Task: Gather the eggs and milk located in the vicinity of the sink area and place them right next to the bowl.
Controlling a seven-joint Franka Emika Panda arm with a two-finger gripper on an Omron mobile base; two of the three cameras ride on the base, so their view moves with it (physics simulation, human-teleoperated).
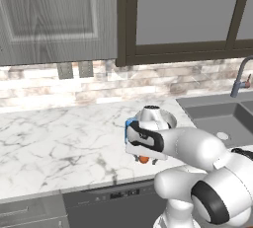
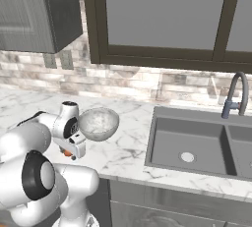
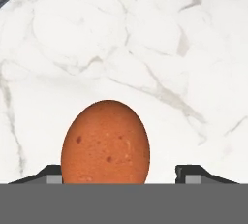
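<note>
The claw (image 3: 118, 172) is shown pointing down at the white marbled desk (image 3: 160, 48), with the egg (image 3: 105, 142) lying between its two dark fingertips (image 3: 193, 173). The left tip is seen touching or just beside the egg, while the right tip stands apart from it with bare desk between, so the jaws are not clamped on the egg; whether the egg rests on the desk or is lifted cannot be told. In the left base view the egg (image 1: 143, 160) is glimpsed as an orange spot under the hand, near the front edge of the desk. A blue corner of the milk carton (image 1: 129, 123) is seen just behind the hand. The speckled bowl (image 2: 99, 123) is set just beyond the egg. The sink (image 2: 197, 145) is recessed well to the bowl's right, with the curved faucet (image 2: 235, 93) behind it.
</note>
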